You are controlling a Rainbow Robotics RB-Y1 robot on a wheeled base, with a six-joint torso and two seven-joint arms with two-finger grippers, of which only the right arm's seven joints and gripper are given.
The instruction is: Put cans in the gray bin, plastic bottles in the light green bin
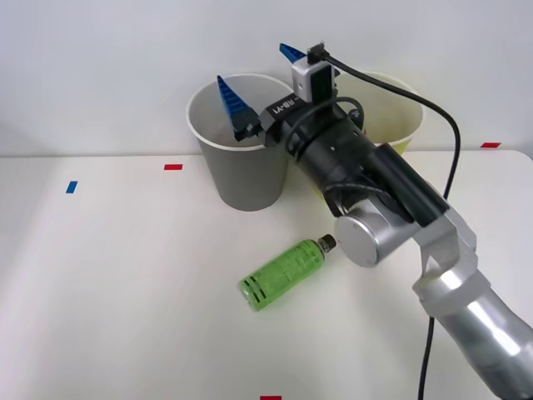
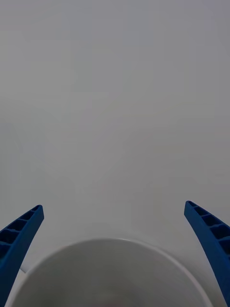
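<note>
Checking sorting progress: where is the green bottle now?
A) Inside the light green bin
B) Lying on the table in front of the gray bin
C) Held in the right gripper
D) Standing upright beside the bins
B: the green bottle lies on its side on the table, in front of the gray bin; the right gripper is open with nothing between its fingers.

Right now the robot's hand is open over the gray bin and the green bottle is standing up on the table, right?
Not quite. In the front view the green bottle lies on its side on the table. The hand is open over the gray bin.
</note>
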